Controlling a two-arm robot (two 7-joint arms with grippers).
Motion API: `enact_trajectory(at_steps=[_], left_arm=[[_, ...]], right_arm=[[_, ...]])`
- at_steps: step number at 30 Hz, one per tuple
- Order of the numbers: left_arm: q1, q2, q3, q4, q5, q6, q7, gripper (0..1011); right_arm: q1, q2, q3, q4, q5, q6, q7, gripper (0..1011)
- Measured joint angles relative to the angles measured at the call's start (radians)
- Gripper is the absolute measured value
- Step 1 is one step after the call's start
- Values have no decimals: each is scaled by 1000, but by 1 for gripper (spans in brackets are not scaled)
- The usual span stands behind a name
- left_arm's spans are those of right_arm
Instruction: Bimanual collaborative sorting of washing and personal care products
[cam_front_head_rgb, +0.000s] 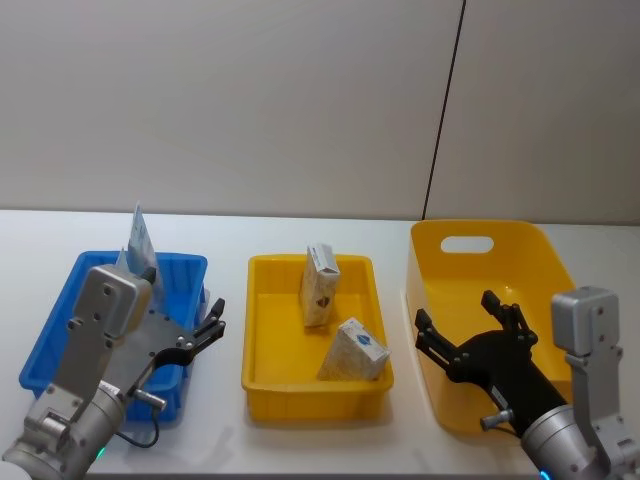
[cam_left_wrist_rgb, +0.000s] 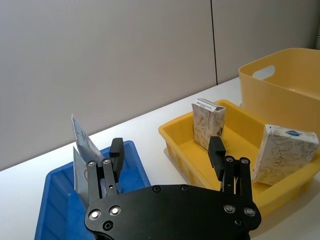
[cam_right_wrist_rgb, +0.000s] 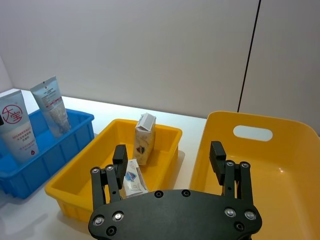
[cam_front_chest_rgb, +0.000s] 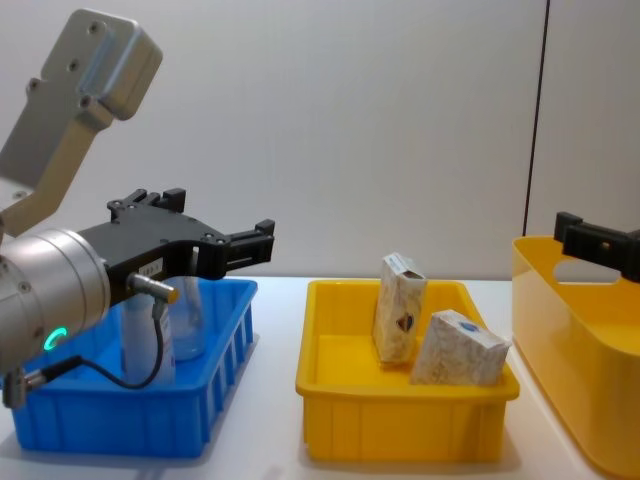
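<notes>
**Kid:** What are the tools doing?

**Helper:** The left tool (cam_front_head_rgb: 212, 322) is at the lower left of the head view, above the right edge of the blue tray (cam_front_head_rgb: 60, 330). Its fingers are wide apart and hold nothing. The right tool (cam_front_head_rgb: 457, 312) is at the lower right, over the big yellow bin (cam_front_head_rgb: 540, 262). Its fingers are apart too, and they hold nothing.

**Kid:** Where are the things to sort?

**Helper:** Two cartons sit in the yellow tray (cam_front_head_rgb: 262, 345) in the middle of the tabletop (cam_front_head_rgb: 225, 235), between the two tools. The upright carton (cam_front_head_rgb: 319, 285) stands at the back, with its long side up and down. The leaning carton (cam_front_head_rgb: 355, 352) tips over near the front right corner.

**Kid:** Which arm is closer?

**Helper:** I think the right tool is closer to the leaning carton, which lies to its left in the picture. The upright carton looks a bit nearer the left tool, off to its right.

**Kid:** And the blue tray?

**Helper:** Two tubes stand in it. One is the tube with the red circle (cam_right_wrist_rgb: 15, 132), and a second tube (cam_right_wrist_rgb: 52, 107) is beside it. I see nothing inside the big yellow bin.
</notes>
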Motion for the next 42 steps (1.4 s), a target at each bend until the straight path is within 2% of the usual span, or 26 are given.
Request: enact_trajectory(at_steps=[30, 36, 42], left_arm=[[0, 0, 0, 0, 0, 0, 0, 1002], [0, 0, 0, 0, 0, 0, 0, 1001], [0, 0, 0, 0, 0, 0, 0, 1001]], right_arm=[[2, -2, -1, 0, 0, 2, 0, 1002], [19, -13, -11, 8, -2, 31, 0, 1002], [52, -26, -32, 27, -2, 89, 10, 1002]])
